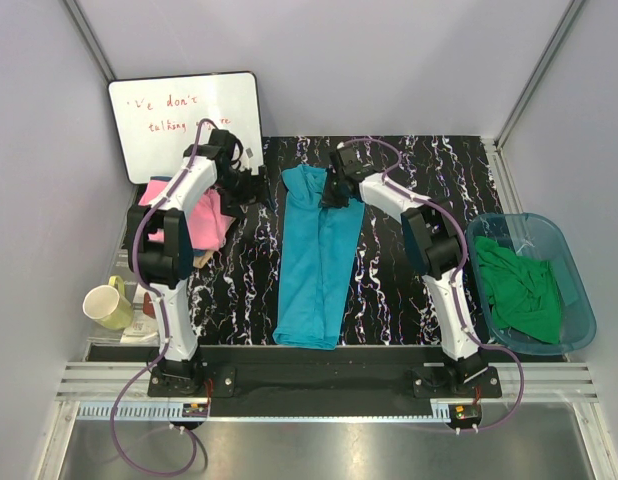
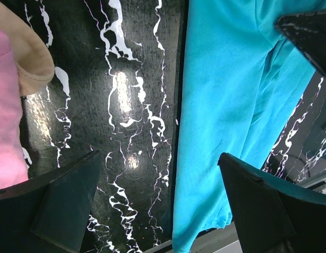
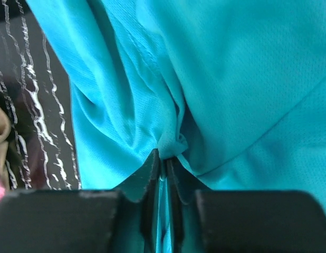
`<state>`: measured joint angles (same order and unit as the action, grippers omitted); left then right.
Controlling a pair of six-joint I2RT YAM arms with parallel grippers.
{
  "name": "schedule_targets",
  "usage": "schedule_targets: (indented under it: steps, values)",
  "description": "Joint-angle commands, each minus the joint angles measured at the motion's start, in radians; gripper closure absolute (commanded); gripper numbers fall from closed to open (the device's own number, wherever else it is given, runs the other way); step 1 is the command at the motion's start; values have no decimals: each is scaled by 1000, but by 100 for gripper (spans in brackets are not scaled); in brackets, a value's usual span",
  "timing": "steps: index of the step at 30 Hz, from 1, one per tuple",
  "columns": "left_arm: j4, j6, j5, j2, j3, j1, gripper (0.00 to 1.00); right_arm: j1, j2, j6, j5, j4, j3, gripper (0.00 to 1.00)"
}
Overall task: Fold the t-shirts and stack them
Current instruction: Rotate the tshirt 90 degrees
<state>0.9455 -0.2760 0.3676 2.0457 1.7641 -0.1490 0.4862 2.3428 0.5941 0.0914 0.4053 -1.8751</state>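
- Top view: the teal t-shirt (image 1: 314,270) lies flat down the middle of the black marbled mat (image 1: 399,290), its long axis running from the mat's far edge to its near edge.
- Top view: the right gripper (image 1: 329,196) is down on the shirt's far end, toward the mat's far-middle, with its arm reaching forward and bent inward from the right. The left gripper (image 1: 257,188) hangs over the mat's far-left part, just beside the same end but off the cloth. The right arm is therefore the one on the shirt.
- Top view: a pink t-shirt (image 1: 204,220) lies at the mat's left edge, and green t-shirts (image 1: 524,290) sit in a blue tub (image 1: 587,325) off its right edge.
- Left wrist view: the left gripper (image 2: 159,158) has its jaws spread wide over bare mat (image 2: 126,105) and grips nothing. The teal t-shirt (image 2: 231,95) lies to one side of the gap. The pink t-shirt (image 2: 5,121) and a tan t-shirt (image 2: 31,52) lie to the other.
- Right wrist view: the right gripper (image 3: 164,158) has its jaws nearly together on a bunched fold of the teal t-shirt (image 3: 247,79), with creases fanning out from the pinch. My guess is that the fold will carry this far end along the long axis toward the mat's near edge.
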Motion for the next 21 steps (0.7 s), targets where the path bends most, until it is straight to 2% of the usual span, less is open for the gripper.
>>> schedule_targets:
  steps: [1,12,21]
  values:
    - [-19,24,34,-76,-21,6,1,17,18,-43,-18,-16,-73,90]
    - [-28,20,41,-64,-31,6,1,49,-46,-122,80,-23,-108,90]
    - [-28,27,56,-53,-38,6,1,49,-189,-157,-39,-42,2,92]
